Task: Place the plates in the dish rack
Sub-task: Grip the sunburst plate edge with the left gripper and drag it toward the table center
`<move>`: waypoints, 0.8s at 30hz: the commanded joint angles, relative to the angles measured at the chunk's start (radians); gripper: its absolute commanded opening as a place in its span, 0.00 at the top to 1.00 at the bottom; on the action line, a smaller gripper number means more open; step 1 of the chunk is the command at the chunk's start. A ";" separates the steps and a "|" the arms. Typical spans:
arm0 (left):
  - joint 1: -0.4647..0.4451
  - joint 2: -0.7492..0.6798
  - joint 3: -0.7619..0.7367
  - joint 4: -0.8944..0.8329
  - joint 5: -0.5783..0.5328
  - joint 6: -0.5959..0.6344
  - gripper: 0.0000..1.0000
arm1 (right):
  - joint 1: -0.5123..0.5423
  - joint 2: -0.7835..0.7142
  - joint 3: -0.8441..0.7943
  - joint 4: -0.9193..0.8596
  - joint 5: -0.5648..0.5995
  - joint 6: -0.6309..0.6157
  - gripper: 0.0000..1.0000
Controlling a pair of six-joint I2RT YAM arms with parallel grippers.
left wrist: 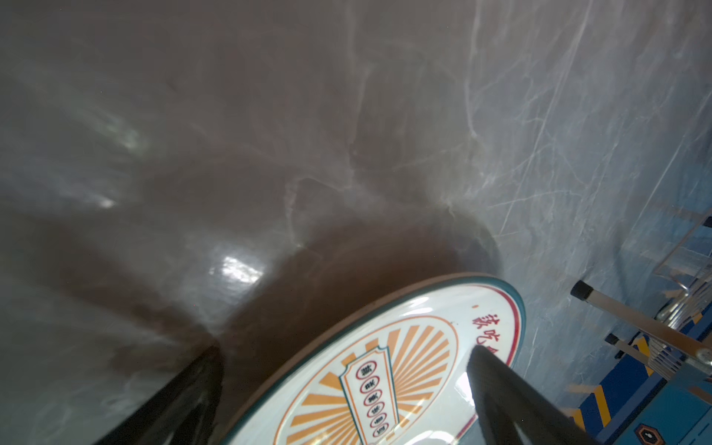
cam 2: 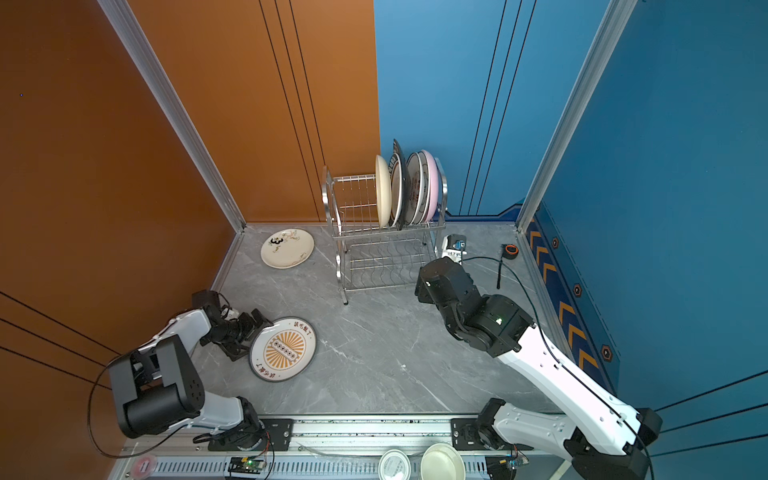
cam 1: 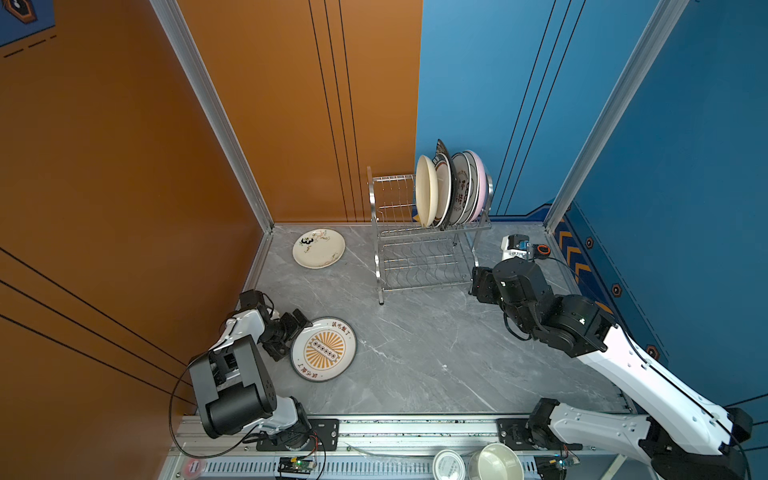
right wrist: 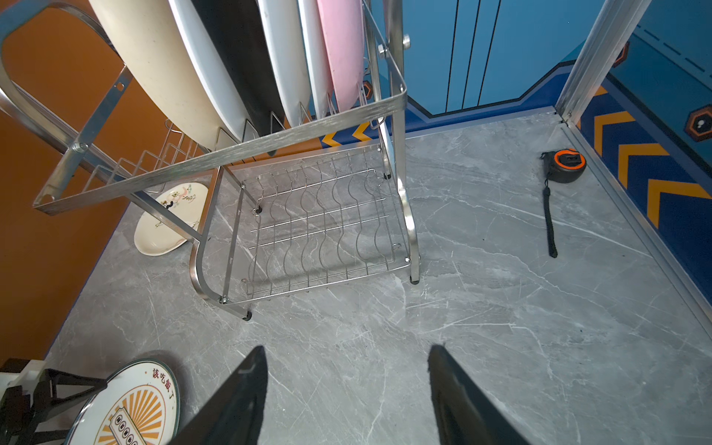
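Left wrist view: left tool spread astride sunburst plate rim (right tool spread over bare table).

Marble table: panda plate, sunburst plate, rack, tape measure

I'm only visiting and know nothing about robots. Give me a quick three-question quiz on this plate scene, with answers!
1. True or false: the orange sunburst plate stands in the dish rack.
2. How many plates are still outside the rack?
3. The left claw is: A) open, straddling the sunburst plate's rim; B) shut on a pink plate; C) out of sight.

Key: 1 false, it is on the table. 2 two, the sunburst one and the panda plate. 3 A.
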 commanded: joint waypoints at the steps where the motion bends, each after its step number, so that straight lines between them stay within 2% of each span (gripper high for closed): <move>1: -0.054 0.023 -0.014 -0.012 0.052 -0.014 0.00 | -0.002 -0.016 0.012 -0.009 0.003 0.004 0.33; 5: -0.139 0.040 -0.010 -0.012 0.080 -0.038 0.01 | 0.000 -0.011 0.001 -0.004 -0.002 0.014 0.33; 13: -0.367 0.045 0.023 -0.007 0.087 -0.120 0.01 | 0.007 0.000 -0.014 0.007 -0.008 0.027 0.33; 24: -0.620 0.087 0.029 0.139 0.171 -0.258 0.02 | 0.012 0.012 -0.038 0.025 -0.014 0.042 0.33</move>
